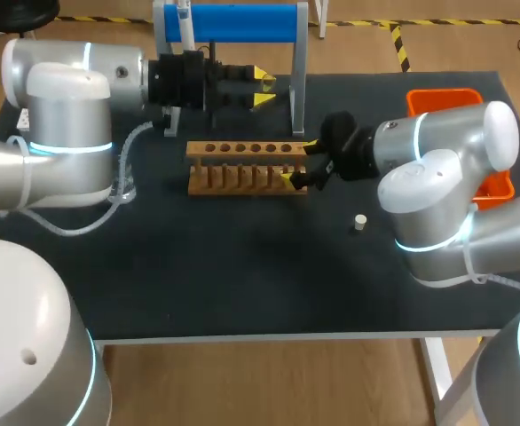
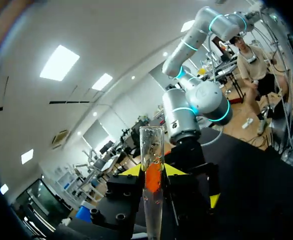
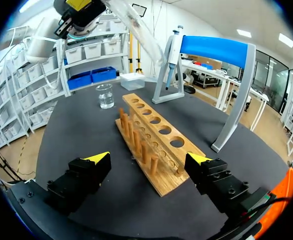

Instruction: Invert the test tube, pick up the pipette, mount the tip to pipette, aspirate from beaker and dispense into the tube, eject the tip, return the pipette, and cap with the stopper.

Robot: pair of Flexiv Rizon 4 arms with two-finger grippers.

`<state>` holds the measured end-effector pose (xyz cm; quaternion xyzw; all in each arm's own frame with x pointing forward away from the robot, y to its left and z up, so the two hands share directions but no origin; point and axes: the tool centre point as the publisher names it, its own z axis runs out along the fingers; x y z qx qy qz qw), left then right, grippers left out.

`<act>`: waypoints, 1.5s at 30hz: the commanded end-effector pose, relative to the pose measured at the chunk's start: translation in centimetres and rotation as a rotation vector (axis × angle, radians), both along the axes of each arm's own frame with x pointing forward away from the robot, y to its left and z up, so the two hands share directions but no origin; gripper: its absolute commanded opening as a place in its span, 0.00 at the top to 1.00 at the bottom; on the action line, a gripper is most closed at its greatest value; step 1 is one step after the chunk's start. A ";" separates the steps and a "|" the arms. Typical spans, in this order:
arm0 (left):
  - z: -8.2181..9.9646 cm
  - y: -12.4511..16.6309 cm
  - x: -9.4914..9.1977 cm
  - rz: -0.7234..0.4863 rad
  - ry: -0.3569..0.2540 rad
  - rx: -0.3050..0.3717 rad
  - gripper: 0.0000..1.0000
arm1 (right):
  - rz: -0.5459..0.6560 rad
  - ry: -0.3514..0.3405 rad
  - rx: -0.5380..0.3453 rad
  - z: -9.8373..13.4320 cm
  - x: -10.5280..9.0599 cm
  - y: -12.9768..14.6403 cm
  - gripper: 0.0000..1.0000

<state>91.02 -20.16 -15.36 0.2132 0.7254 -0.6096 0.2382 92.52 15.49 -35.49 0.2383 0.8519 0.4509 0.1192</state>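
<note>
You're clenching the test tube (image 2: 151, 145) in your left gripper (image 2: 151, 172), off the table (image 1: 242, 284), its long axis running crosswise to the fingers (image 2: 129, 171). Your released right gripper (image 3: 149, 158) is straddling the end of the wooden rack (image 3: 151, 145).

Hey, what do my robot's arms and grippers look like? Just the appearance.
The left arm and right arm are rounded silver-white shells with glowing cyan rings at the joints. A pale hose loops off the left one, and a white cable runs along the right. The left gripper and right gripper are blocky black with yellow wedge tips.
</note>
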 end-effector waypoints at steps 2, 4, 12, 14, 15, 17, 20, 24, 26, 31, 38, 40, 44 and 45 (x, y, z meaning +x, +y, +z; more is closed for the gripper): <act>0.4 -0.2 0.2 -0.024 0.146 0.051 1.00 | 0.000 0.001 0.000 0.0 0.0 0.0 0.00; 0.4 -0.2 0.2 -0.024 0.146 0.051 1.00 | 0.000 0.001 0.000 0.0 0.0 0.0 0.00; 0.4 -0.2 0.2 -0.024 0.146 0.051 1.00 | 0.000 0.001 0.000 0.0 0.0 0.0 0.00; 0.4 -0.2 0.2 -0.024 0.146 0.051 1.00 | 0.000 0.001 0.000 0.0 0.0 0.0 0.00; 0.4 0.1 0.5 0.006 0.167 0.040 1.00 | 0.000 0.001 0.000 0.0 0.0 0.0 0.00; 0.4 0.4 1.2 -0.004 0.232 0.039 1.00 | 0.000 0.001 0.000 0.0 0.0 0.0 0.00; 0.5 0.5 1.9 0.010 0.279 0.016 1.00 | 0.000 0.001 0.000 0.0 0.0 0.0 0.00; 0.4 0.8 2.8 0.041 0.330 -0.038 1.00 | 0.000 0.001 0.000 0.0 0.0 0.0 0.00; 0.2 0.9 3.3 0.044 0.357 -0.096 1.00 | 0.000 0.001 0.000 0.0 0.0 0.0 0.00; -0.3 1.0 4.2 0.083 0.411 -0.147 1.00 | 0.000 0.001 0.000 0.0 0.0 0.0 0.00; -0.8 0.7 5.2 0.112 0.492 -0.164 1.00 | 0.000 0.001 0.000 0.0 0.0 0.0 0.00; -1.0 0.5 5.5 0.118 0.512 -0.158 1.00 | 0.000 0.001 0.000 0.0 0.0 0.0 0.00; -1.2 0.1 5.8 0.125 0.534 -0.154 1.00 | 0.000 0.001 0.000 0.0 0.0 0.0 0.00; -1.3 0.0 5.9 0.125 0.539 -0.154 1.00 | 0.000 0.001 0.000 0.0 0.0 0.0 0.00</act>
